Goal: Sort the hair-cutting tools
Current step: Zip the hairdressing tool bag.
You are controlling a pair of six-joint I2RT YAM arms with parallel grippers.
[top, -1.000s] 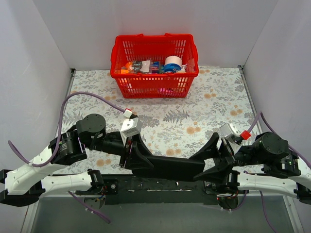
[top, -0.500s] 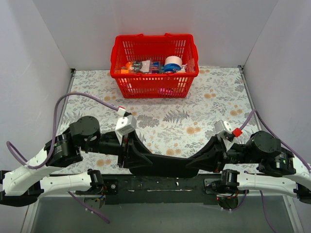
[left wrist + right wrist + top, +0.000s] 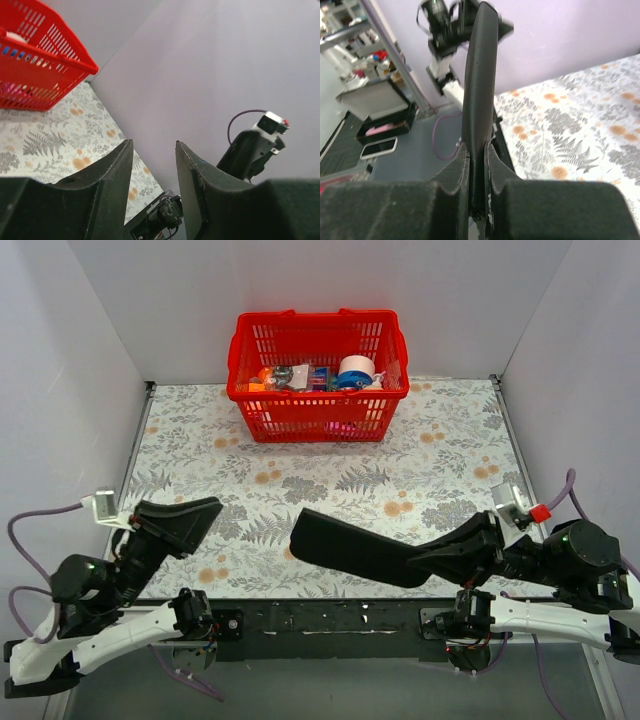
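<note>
Two grippers: R gripper (image 3: 476, 150) fingers clamped on black pouch (image 3: 345, 545) edge, L gripper (image 3: 152, 145) fingers apart w/ nothing between, hair tools' spot can't tell.

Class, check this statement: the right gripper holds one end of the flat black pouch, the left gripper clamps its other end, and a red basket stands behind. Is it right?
One thing is wrong. The left gripper is open and empty, apart from the pouch, as the left wrist view shows. The right gripper does hold one end, and the red basket stands behind.
</note>
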